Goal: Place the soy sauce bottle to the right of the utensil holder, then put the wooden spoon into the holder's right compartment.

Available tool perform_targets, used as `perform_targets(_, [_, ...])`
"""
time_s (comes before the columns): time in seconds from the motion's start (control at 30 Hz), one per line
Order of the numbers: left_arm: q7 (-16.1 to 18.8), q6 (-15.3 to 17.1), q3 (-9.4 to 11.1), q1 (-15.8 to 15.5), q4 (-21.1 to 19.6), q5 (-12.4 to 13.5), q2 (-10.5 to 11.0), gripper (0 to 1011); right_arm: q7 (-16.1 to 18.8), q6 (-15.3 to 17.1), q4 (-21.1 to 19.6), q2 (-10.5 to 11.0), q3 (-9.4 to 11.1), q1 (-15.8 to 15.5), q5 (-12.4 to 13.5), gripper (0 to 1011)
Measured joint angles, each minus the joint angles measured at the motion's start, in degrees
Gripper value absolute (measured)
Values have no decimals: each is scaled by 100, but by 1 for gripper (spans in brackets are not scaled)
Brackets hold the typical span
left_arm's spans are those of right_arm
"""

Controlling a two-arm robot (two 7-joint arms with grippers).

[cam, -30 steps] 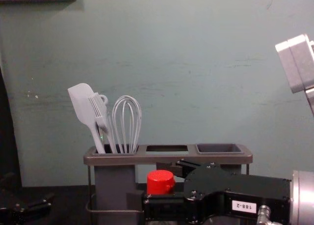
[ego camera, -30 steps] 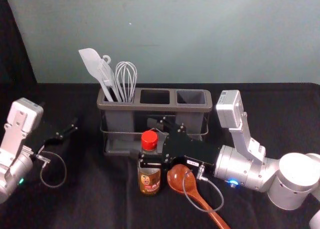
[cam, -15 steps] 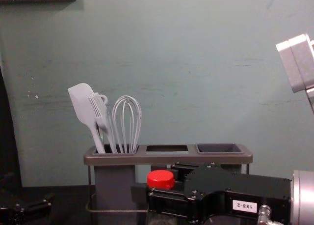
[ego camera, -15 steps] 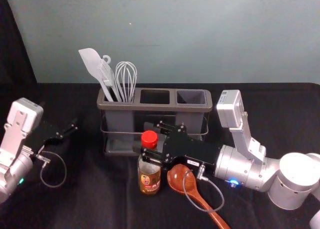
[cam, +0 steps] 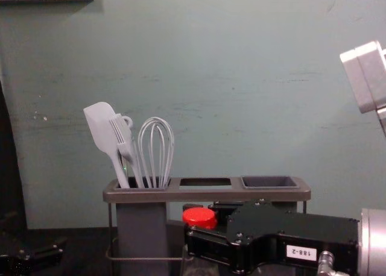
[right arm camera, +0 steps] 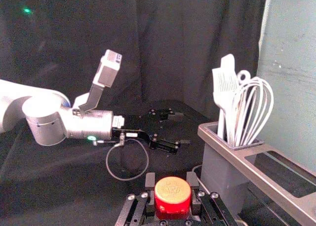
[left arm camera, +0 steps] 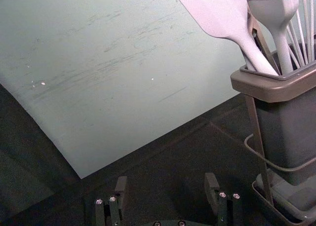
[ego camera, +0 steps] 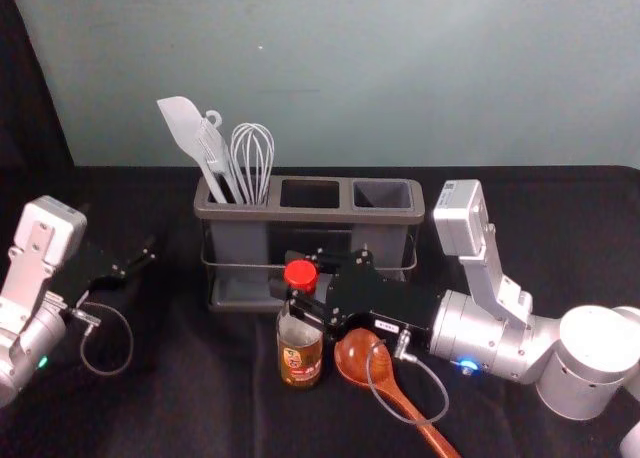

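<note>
Left gripper (ego camera: 138, 252) idles left of the utensil holder (ego camera: 335, 216), fingers spread. Soy sauce bottle (ego camera: 300, 362) upright before the holder's middle; right gripper (ego camera: 294, 280) there too, pinching it near the cap. Wooden spoon (ego camera: 357, 356) lies before the holder's right part.

The utensil holder's (ego camera: 330, 216) left compartment holds spatula (cam: 101, 128), pastry brush (cam: 125, 140), whisk (cam: 155, 153). In front, soy sauce bottle (ego camera: 300, 356) left, wooden spoon (ego camera: 355, 356) right.
</note>
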Motion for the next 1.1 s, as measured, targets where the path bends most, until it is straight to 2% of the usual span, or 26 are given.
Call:
perform_targets(0.3, [0,0,0,0,0,0,0,1012,-116,21,-408,136,93,-161,-34,382])
perform_targets(0.47, [0,0,0,0,0,0,0,1011,-256,100,-796,311,225,-345,-25,381])
perform_targets(0.53, [0,0,0,0,0,0,0,1011,-353,151,-1067,472,360,-510,10,382])
perform_targets(0.57, [0,0,0,0,0,0,0,1011,-353,151,-1067,472,360,-510,10,382])
perform_targets(0.73, [0,0,0,0,0,0,0,1011,-550,138,-1561,830,718,-926,98,381])
perform_targets(0.83, [0,0,0,0,0,0,0,1011,-681,101,-1806,1067,996,-1231,162,381])
perform_targets(0.87, [0,0,0,0,0,0,0,1011,-745,88,-1912,1183,1149,-1394,194,381])
perform_targets(0.9, [0,0,0,0,0,0,0,1012,-745,88,-1912,1183,1149,-1394,194,381])
perform_targets(0.97, [0,0,0,0,0,0,0,1011,-865,71,-2041,1345,1432,-1677,258,381])
perform_targets(1.0, [0,0,0,0,0,0,0,1011,-865,71,-2041,1345,1432,-1677,258,381])
perform_targets(1.1, [0,0,0,0,0,0,0,1012,-1003,74,-2133,1473,1770,-1969,332,381])
